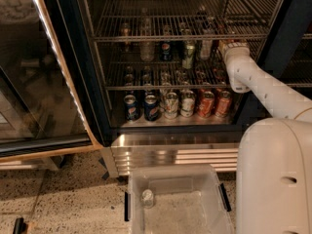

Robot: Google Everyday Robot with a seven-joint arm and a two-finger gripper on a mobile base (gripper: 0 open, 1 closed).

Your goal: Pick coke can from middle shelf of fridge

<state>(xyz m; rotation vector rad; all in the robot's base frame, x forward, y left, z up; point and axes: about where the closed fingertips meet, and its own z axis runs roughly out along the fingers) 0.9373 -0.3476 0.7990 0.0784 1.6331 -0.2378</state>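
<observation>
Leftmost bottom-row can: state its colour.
The can is blue, camera view. The gripper is at the middle shelf, right side.

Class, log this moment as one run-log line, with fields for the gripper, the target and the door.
gripper: inside fridge, right end, above middle shelf | grasp: cannot tell | coke can: not made out | glass door: open
</observation>
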